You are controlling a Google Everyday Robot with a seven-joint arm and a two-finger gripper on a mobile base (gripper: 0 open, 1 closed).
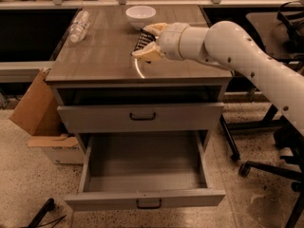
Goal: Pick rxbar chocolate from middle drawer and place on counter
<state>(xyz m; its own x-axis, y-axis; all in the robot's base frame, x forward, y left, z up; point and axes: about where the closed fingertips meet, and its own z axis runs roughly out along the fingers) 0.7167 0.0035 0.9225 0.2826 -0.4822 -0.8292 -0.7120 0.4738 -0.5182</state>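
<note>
The rxbar chocolate [140, 41] is clamped on edge between the two tan fingers of the claw [146, 42], its dark wrapper tilted. It sits over the middle of the surface [104, 56], roughly halfway between the left and right edges and between the back and front edges. Whether its lower end touches the wood or hangs just above it, I cannot tell. The main risk, as I judge it, lies in the release: let go while tilted or too high, the flat bar could tip, skid on the glossy top or bounce. A slide toward the front edge would drop it into the open middle drawer [142, 199] below, or onto the floor. The wrapper might also cling to one finger and be dragged along as the claw opens. The white bowl [140, 14] stands close behind, near the back edge, so a careless lift or swing of the arm could knock it. The clear bottle [79, 25], lying along the left edge toward the back-left corner, is well apart and seems safe.
</note>
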